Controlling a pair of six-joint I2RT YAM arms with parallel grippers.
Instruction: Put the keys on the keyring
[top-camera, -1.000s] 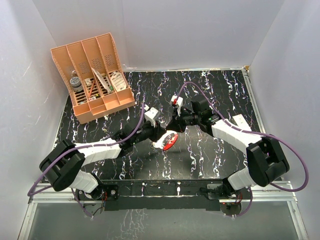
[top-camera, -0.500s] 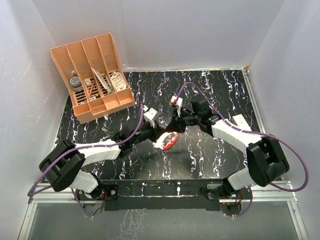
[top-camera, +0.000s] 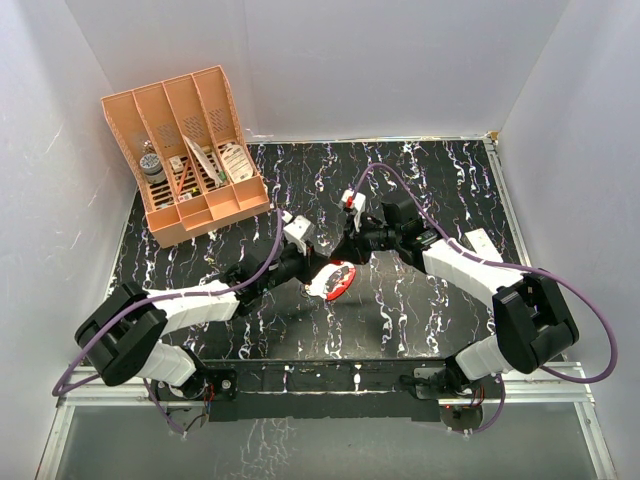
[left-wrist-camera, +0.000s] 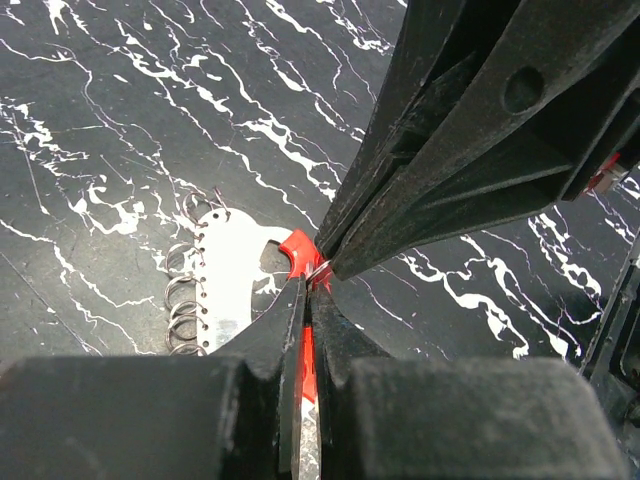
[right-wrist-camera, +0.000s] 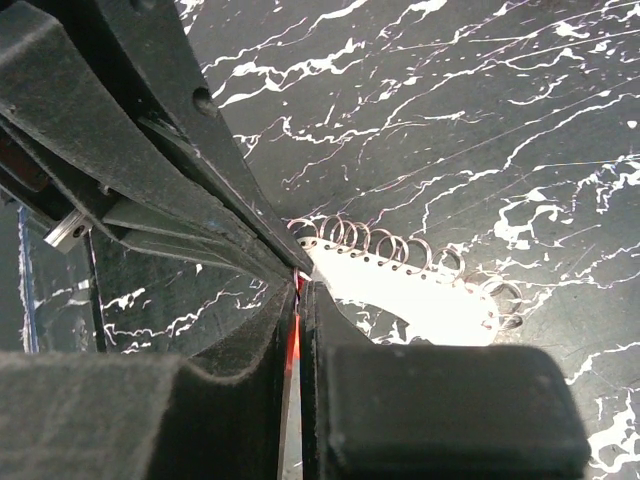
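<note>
Because both claws crowd the same end of the keyring (left-wrist-camera: 230, 285), the main danger we see is a tug-of-war. Our left claw (left-wrist-camera: 308, 292) is pressed together on the ring's red rim, with a red strip showing between its fingers. Our right claw (right-wrist-camera: 298, 288) is likewise pinched together on a thin red sliver, which we take for that same rim, though it could be the key. The keyring sits between the two tips, its white plate and row of small wire loops (right-wrist-camera: 380, 245) fanning out to one side. It hangs well above the surface. The key itself we cannot pick out in any view. If either arm pulls or twists while the other holds, the thin rim may slip free or the plate may flip. With the tips touching, any closing move could knock finger against finger and jar the grip. And should the right claw let go too early, a key this small could drop onto the black-and-white marbling and be hard to find.
</note>
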